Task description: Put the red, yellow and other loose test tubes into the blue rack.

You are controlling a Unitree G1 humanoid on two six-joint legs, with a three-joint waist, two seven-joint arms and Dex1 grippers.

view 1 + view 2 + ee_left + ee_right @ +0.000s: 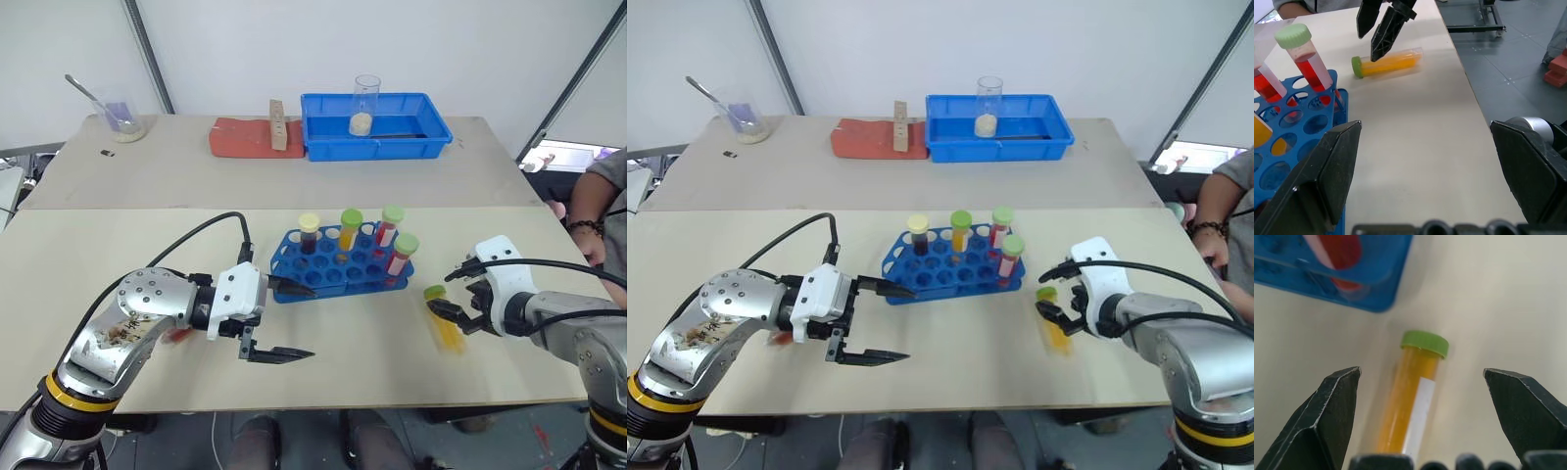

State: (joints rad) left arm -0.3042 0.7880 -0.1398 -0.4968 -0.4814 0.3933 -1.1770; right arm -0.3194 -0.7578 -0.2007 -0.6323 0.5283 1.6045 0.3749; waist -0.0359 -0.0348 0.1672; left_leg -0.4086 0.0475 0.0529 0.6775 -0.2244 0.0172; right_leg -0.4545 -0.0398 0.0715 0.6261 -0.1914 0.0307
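A: Entry. Nearest me: my left gripper [284,321], fingers spread wide and empty, hanging over the bare tabletop [118,255] just in front of the blue rack's [338,277] near left corner. One fingertip [299,290] reaches right up to that corner; contact I cannot tell.

B: And your right?

A: My right gripper [1055,297] is also spread apart, holding nothing. It sits to the right of the rack, over a loose yellow-orange tube [1410,401].

B: Position of that tube?

A: Lying flat on the table, green cap [1425,342] pointing toward the rack, a white label strip along its side. In my right wrist view it lies between my two open fingers, touching neither.

B: Rack contents?

A: Four tubes standing upright: a dark red tube with cream cap [310,233], a yellow-orange one with green cap [350,229], and two red tubes with green caps [390,226] [402,255].

B: Far side of the table?

A: A larger blue tray [328,137] with a clear beaker [364,103] in it, a red mat [240,137] beside it, and a small beaker with a spoon [118,116] at far left. A person's arm [593,201] shows at the right edge.
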